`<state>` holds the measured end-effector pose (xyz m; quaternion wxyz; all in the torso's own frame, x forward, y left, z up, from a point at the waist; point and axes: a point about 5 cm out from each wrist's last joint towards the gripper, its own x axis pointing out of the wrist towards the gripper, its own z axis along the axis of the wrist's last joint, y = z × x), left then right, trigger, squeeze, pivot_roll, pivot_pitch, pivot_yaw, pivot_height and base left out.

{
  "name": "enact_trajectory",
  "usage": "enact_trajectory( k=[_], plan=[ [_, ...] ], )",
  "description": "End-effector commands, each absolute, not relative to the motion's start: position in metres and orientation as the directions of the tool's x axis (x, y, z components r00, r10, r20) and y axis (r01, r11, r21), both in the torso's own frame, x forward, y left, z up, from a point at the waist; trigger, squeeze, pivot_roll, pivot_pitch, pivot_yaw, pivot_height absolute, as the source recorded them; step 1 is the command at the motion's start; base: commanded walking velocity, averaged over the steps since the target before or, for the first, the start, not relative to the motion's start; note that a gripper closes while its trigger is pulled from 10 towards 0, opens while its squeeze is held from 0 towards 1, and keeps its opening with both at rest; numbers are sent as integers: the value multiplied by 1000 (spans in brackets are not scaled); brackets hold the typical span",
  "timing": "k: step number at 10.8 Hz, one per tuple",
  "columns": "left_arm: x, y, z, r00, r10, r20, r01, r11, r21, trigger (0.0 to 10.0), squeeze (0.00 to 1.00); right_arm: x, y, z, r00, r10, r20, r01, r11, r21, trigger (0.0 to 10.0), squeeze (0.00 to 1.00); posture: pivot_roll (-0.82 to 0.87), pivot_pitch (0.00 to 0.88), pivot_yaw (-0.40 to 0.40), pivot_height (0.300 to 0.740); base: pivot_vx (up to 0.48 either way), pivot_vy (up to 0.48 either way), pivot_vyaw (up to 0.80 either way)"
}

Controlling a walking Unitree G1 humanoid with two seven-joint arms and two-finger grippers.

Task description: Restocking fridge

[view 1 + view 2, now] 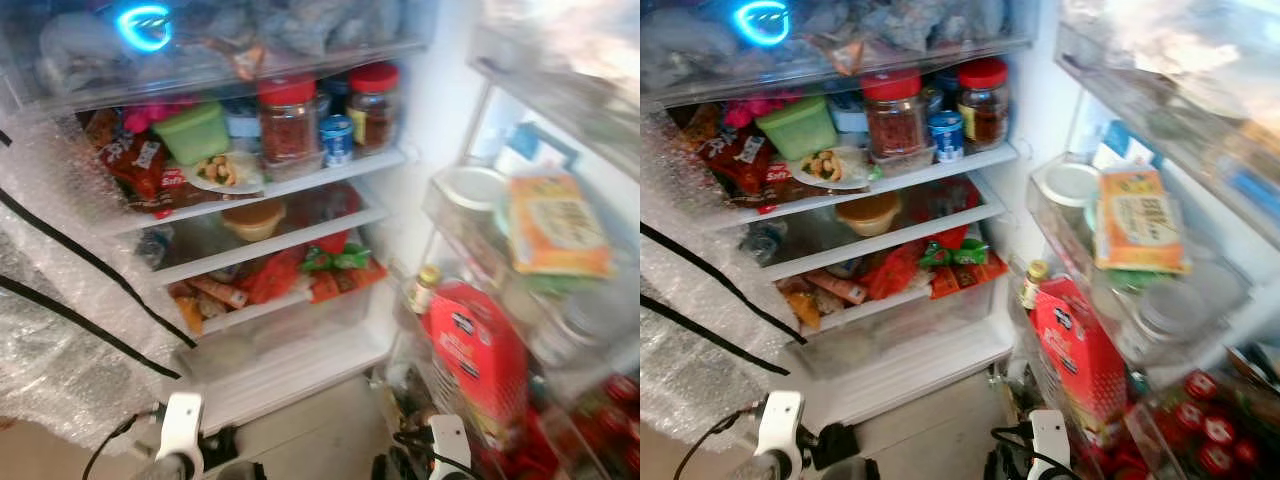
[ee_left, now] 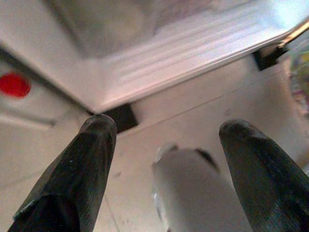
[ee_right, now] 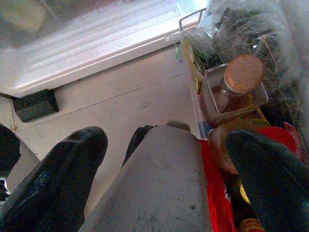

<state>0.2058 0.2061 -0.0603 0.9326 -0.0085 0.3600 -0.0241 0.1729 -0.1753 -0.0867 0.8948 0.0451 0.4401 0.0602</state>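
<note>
The fridge (image 1: 300, 360) stands open in front of me. Its shelves hold two red-lidded jars (image 1: 288, 120), a blue can (image 1: 336, 138), a green tub (image 1: 195, 130), a plate of food (image 1: 222, 172), a bowl (image 1: 254, 218) and red and orange packets (image 1: 300, 275). Both arms hang low by the floor. My left gripper (image 2: 169, 126) is open over the tiles near the fridge's base. My right gripper (image 3: 170, 137) is open too, with nothing gripped. A blurred grey shape lies below each pair of fingers, untouched.
The open door's racks on the right carry an orange box (image 1: 555, 225), a red carton (image 1: 480, 355), a small bottle (image 1: 424, 290) and a brown-lidded jar (image 3: 244, 72). Bubble wrap with black straps (image 1: 60, 330) hangs at the left. Pale floor tiles (image 1: 320, 435) lie before the fridge.
</note>
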Motion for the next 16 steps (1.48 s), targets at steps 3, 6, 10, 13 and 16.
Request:
enact_trajectory(
  k=[3,6,10,13,16],
  plan=[
    [192,206,-70,697,-38,-716,12,999,-41,10000,0,154,-172,-96,540,155,-828,-60,988,146,10000,0,0,0,17,642,0,480,0],
    [190,206,-72,692,-37,-721,18,999,-35,10000,0,154,-171,-96,544,160,-824,-68,987,146,10000,0,-4,0,21,642,0,480,481],
    [191,203,-72,692,-43,-720,27,999,-33,10000,0,153,-171,-96,539,161,-827,-57,986,156,10000,0,-3,0,20,642,0,480,162],
    [191,203,-73,690,-44,-723,31,999,-31,10000,0,153,-170,-96,539,163,-826,-48,985,164,10000,0,0,0,20,642,0,480,0],
    [189,206,-73,688,-30,-725,21,1000,-21,10000,0,153,-171,-96,541,147,-828,-39,988,150,10000,0,0,0,21,642,0,0,0]
  ],
)
